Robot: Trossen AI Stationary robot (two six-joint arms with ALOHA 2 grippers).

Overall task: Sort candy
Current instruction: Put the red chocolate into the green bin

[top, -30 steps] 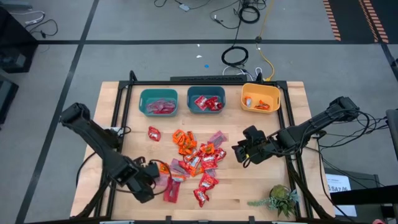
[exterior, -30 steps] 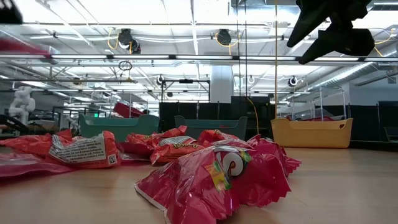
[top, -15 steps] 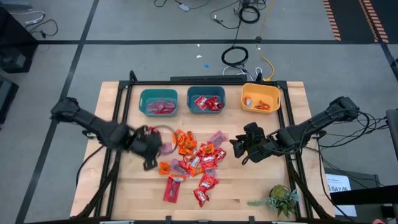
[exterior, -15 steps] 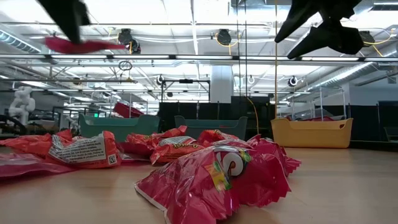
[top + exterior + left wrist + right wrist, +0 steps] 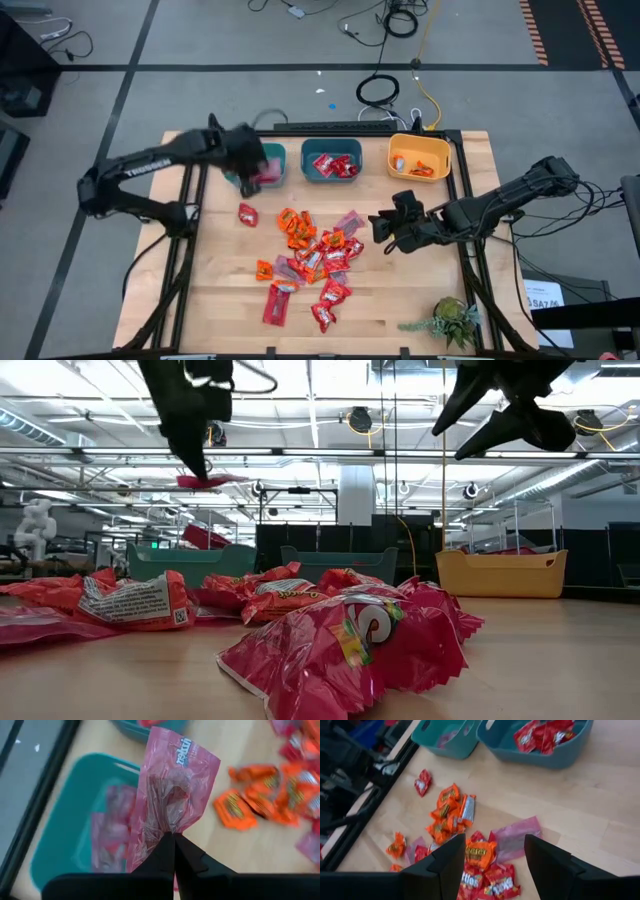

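Observation:
My left gripper point(image 5: 262, 172) hovers over the left teal bin point(image 5: 240, 160), shut on a pinkish-mauve wrapped candy point(image 5: 172, 795); the low view shows it high above the table point(image 5: 203, 472). The bin holds more mauve candies point(image 5: 107, 837). The candy pile point(image 5: 315, 255) of red, orange and mauve sweets lies mid-table. My right gripper point(image 5: 385, 232) is open and hangs in the air just right of the pile, its fingers point(image 5: 445, 862) apart above a mauve wrapper point(image 5: 515, 837). My left gripper pinches the mauve candy between its two fingers at one end of the wrapper point(image 5: 169, 829), coming from above. The candy is lifted clear, above the left teal bin, and the rest of the wrapper point(image 5: 212, 481) sticks out past the fingertips.
The middle teal bin point(image 5: 331, 160) holds red candies and the yellow bin point(image 5: 419, 157) holds orange ones, both along the far edge. A single red candy point(image 5: 247, 214) lies left of the pile. A small plant point(image 5: 455, 320) stands at the near right corner.
My left arm has swung from the near left part of the table up and toward the far edge, carrying the mauve candy lifted clear, and now holds it over the left teal bin. The pile has not moved.

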